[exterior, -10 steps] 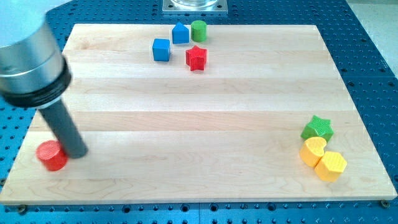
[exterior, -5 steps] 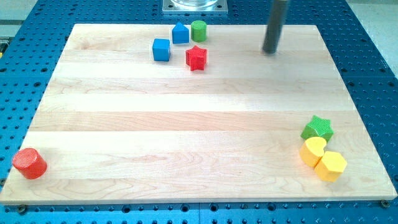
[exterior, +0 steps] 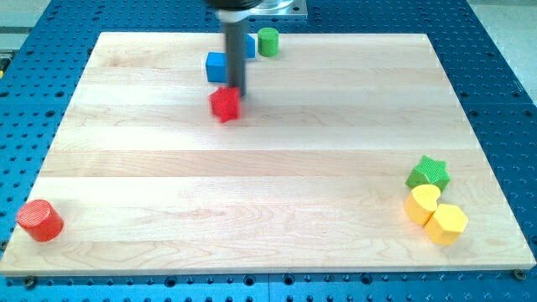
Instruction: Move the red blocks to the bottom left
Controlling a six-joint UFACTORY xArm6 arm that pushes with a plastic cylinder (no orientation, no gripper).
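Observation:
A red cylinder [exterior: 39,221] stands at the board's bottom left corner. A red star block [exterior: 225,105], blurred by motion, sits in the upper middle of the board. My tip [exterior: 236,91] is right at the star's upper right side, touching it or nearly so. The rod rises from there to the view's top.
A blue cube [exterior: 217,65] lies just left of the rod; another blue block [exterior: 249,46] is partly hidden behind it. A green cylinder [exterior: 268,41] stands at the top. A green star [exterior: 429,174] and two yellow blocks [exterior: 422,203] [exterior: 445,223] cluster at the bottom right.
The rod swung from the bottom left to the top right, then left to the red star. The star has slid down and to the left. The red cylinder moved into the corner.

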